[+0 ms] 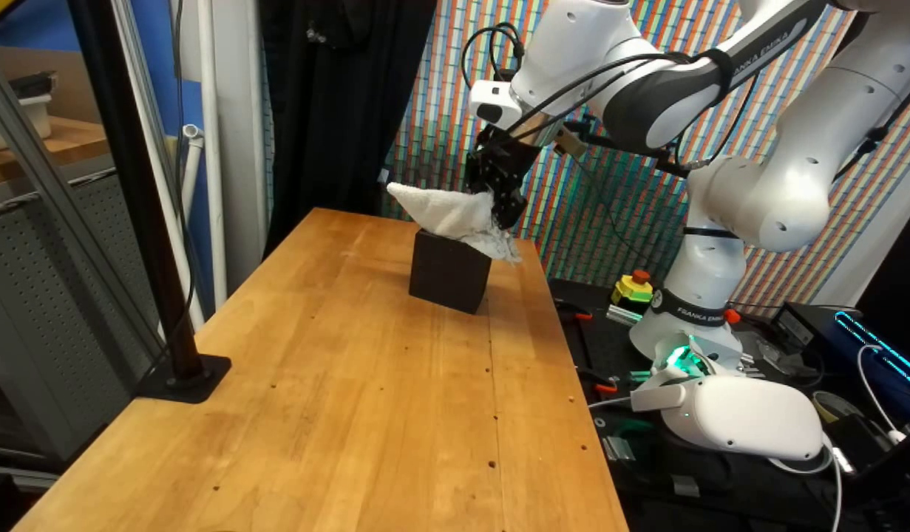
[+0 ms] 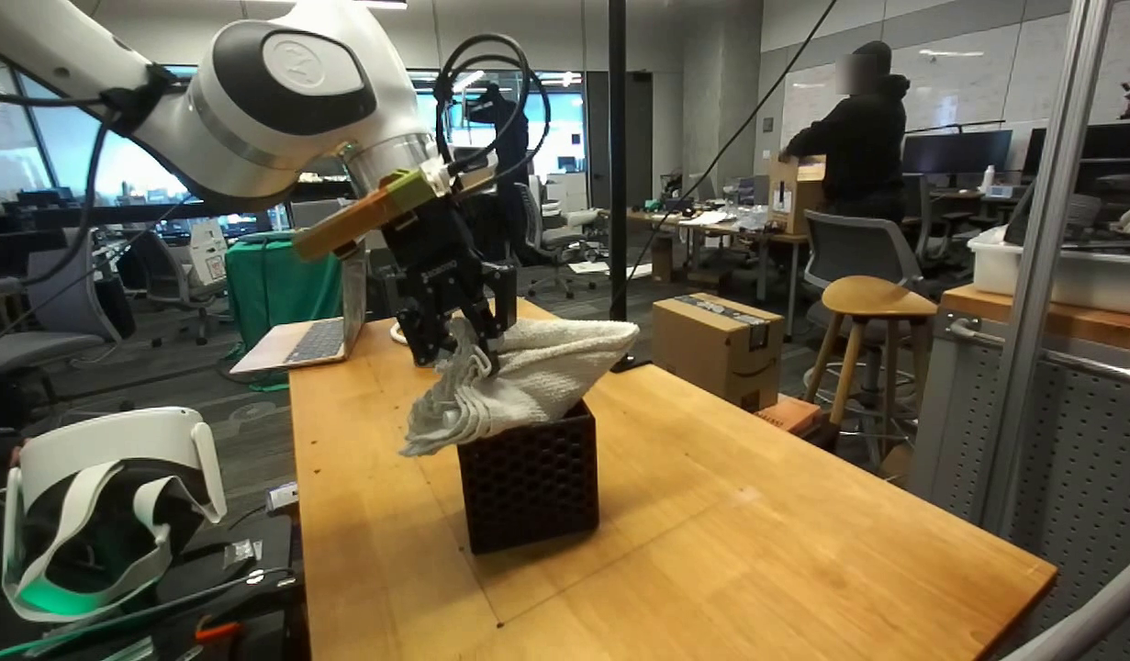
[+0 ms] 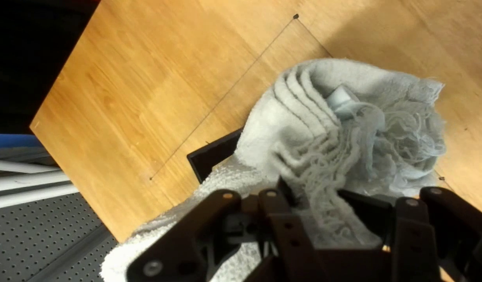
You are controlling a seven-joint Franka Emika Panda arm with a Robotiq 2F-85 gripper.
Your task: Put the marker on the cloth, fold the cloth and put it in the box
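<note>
In an exterior view, we see the black two-fingered gripper [image 2: 459, 355] clenched on the rumpled cream terry cloth [image 2: 520, 390], draped over the black, honeycomb-sided cube box [image 2: 532, 487]. Only the wrist view shows a pale bluish piece [image 3: 342, 100] among the folds; whether it is the marker we cannot tell.

White arm [image 1: 765, 193], FRANKA EMIKA lettering [image 1: 700, 315], black cables [image 2: 547, 115]; black hand [image 2: 459, 351], round silver screws [image 3: 152, 268].
</note>
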